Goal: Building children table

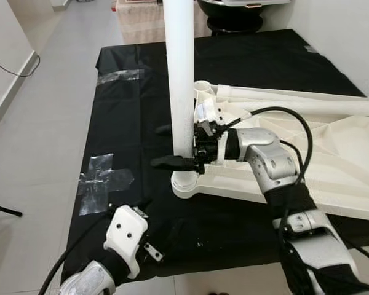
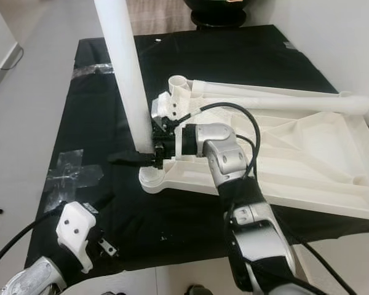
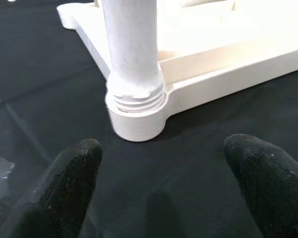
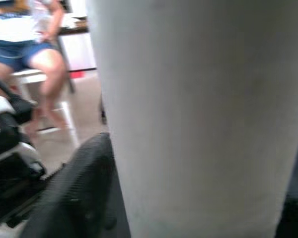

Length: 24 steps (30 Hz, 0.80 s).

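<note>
Left hand (image 3: 161, 183): low at the near edge of the black-cloth surface (image 1: 135, 98), black fingers spread apart, empty, aimed at the leg's foot.
Right hand (image 1: 175, 147): arm bent inward from the right, fingers clamped around the tall white plastic table leg (image 1: 179, 74) just above its base.
Leg: upright, threaded end seated in the round corner socket (image 3: 137, 121) of the upturned white plastic tabletop (image 2: 283, 166); threads show in the left wrist view.
Far edge: one more white leg (image 2: 277, 98) lying across the tabletop.
Right wrist view: a seated person (image 4: 27, 54) beyond.

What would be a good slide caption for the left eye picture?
Right end effector grips an upright white table leg seated in the corner socket of the upside-down tabletop.
</note>
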Available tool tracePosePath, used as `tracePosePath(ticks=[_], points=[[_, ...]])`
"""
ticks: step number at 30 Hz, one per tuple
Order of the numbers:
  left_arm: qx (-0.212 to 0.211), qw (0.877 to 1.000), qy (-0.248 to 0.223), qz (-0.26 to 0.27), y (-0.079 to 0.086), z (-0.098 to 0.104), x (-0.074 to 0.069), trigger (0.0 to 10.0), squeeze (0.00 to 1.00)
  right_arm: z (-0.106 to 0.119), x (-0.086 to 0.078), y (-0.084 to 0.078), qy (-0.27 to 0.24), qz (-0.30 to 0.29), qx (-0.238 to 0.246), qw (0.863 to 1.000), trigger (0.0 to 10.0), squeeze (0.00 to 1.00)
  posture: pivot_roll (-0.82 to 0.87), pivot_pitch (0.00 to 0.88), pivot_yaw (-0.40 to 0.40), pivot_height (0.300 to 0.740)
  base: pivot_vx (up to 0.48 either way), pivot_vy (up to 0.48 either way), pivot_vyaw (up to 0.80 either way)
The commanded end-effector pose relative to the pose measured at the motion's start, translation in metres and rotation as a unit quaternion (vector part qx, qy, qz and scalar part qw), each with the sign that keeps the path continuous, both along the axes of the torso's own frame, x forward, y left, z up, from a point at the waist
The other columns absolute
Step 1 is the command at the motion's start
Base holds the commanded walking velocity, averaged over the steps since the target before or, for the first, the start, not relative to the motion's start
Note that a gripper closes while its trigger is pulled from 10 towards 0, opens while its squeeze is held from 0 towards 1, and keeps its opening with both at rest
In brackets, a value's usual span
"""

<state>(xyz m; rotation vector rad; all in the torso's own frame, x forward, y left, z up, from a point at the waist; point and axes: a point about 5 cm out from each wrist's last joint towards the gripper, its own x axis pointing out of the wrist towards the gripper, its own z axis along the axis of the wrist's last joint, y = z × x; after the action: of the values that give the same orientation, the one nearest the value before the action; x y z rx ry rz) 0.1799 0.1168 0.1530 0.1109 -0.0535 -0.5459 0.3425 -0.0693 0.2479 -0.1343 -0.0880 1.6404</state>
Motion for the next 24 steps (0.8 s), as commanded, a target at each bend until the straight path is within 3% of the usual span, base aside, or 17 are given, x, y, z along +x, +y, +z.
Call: tracePosePath(ticks=[1, 5, 8, 9, 10, 12, 13, 14, 15, 16, 17, 18, 19, 21, 24], points=[[0.001, 1.000, 0.007, -0.001, -0.002, -0.001, -0.004, 10.0, 0.00, 0.000, -0.001, 0.008, 0.000, 0.034, -0.002, 0.999, 0.0, 0.00, 0.07, 0.248, -0.028, 0.740, 0.000, 0.000, 0.00], [0.000, 1.000, 0.008, -0.001, -0.003, -0.001, -0.005, 10.0, 0.00, -0.001, 0.001, 0.007, -0.001, 0.043, -0.005, 0.999, 0.0, 0.00, 0.07, 0.247, -0.033, 0.740, 0.000, 0.000, 0.00], [-0.001, 1.000, 0.008, 0.000, -0.004, -0.001, -0.005, 10.0, 0.00, 0.000, 0.002, -0.001, -0.026, 0.009, 0.002, 1.000, 0.0, 0.00, 0.06, 0.245, -0.041, 0.740, 0.000, 0.000, 0.00], [-0.002, 1.000, 0.008, 0.000, -0.004, -0.001, -0.004, 10.0, 0.00, -0.002, 0.001, -0.005, -0.045, -0.038, 0.010, 0.998, 0.0, 0.00, 0.04, 0.239, -0.051, 0.740, 0.000, 0.000, 0.00], [-0.002, 1.000, 0.008, 0.000, -0.004, -0.001, -0.004, 10.0, 0.00, -0.002, 0.001, -0.005, -0.045, -0.038, 0.010, 0.998, 0.0, 0.00, 0.04, 0.239, -0.051, 0.740, 0.000, 0.000, 0.00], [-0.004, 1.000, 0.005, 0.000, -0.003, -0.001, 0.000, 10.0, 0.00, -0.011, -0.005, -0.012, -0.056, -0.203, 0.046, 0.977, 0.0, 0.00, 0.02, 0.233, -0.058, 0.740, 0.000, 0.000, 0.00], [-0.004, 1.000, 0.005, 0.000, -0.003, -0.001, 0.000, 10.0, 0.00, -0.011, -0.005, -0.012, -0.056, -0.203, 0.046, 0.977, 0.0, 0.00, 0.02, 0.233, -0.058, 0.740, 0.000, 0.000, 0.00], [-0.005, 1.000, 0.004, 0.000, -0.003, -0.001, 0.001, 10.0, 0.00, -0.017, -0.010, -0.016, -0.044, -0.301, 0.068, 0.950, 0.0, 0.00, 0.02, 0.231, -0.058, 0.740, 0.000, 0.000, 0.00], [-0.004, 1.000, 0.003, 0.000, -0.002, -0.001, 0.003, 10.0, 0.00, -0.034, -0.014, -0.028, -0.050, -0.476, 0.049, 0.876, 0.0, 0.00, 0.01, 0.223, -0.056, 0.740, 0.000, 0.000, 0.00], [-0.004, 1.000, 0.003, 0.000, -0.002, -0.001, 0.003, 10.0, 0.00, -0.034, -0.014, -0.028, -0.050, -0.476, 0.049, 0.876, 0.0, 0.00, 0.01, 0.223, -0.056, 0.740, 0.000, 0.000, 0.00], [-0.003, 1.000, 0.001, 0.001, 0.000, -0.001, 0.007, 10.0, 0.00, -0.064, -0.050, -0.041, -0.042, -0.625, 0.004, 0.779, 0.0, 0.00, 0.00, 0.217, -0.051, 0.740, 0.000, 0.000, 0.00], [-0.003, 1.000, 0.001, 0.001, 0.000, -0.001, 0.007, 10.0, 0.00, -0.064, -0.050, -0.041, -0.042, -0.625, 0.004, 0.779, 0.0, 0.00, 0.00, 0.217, -0.051, 0.740, 0.000, 0.000, 0.00], [-0.003, 1.000, 0.001, 0.001, 0.000, -0.001, 0.009, 10.0, 0.00, -0.070, -0.062, -0.038, -0.029, -0.626, -0.001, 0.779, 0.0, 0.00, 0.00, 0.217, -0.051, 0.740, 0.000, 0.000, 0.00], [-0.001, 1.000, -0.001, 0.003, 0.001, -0.003, 0.012, 10.0, 0.00, -0.075, -0.069, -0.021, -0.038, -0.583, -0.008, 0.812, 0.0, 0.00, -0.02, 0.175, -0.037, 0.740, 0.000, 0.000, 0.00], [0.001, 1.000, -0.002, 0.004, 0.001, -0.004, 0.014, 10.0, 0.00, -0.076, -0.068, -0.018, -0.051, -0.576, -0.013, 0.815, 0.0, 0.00, -0.02, 0.175, -0.037, 0.740, 0.000, 0.000, 0.00]])
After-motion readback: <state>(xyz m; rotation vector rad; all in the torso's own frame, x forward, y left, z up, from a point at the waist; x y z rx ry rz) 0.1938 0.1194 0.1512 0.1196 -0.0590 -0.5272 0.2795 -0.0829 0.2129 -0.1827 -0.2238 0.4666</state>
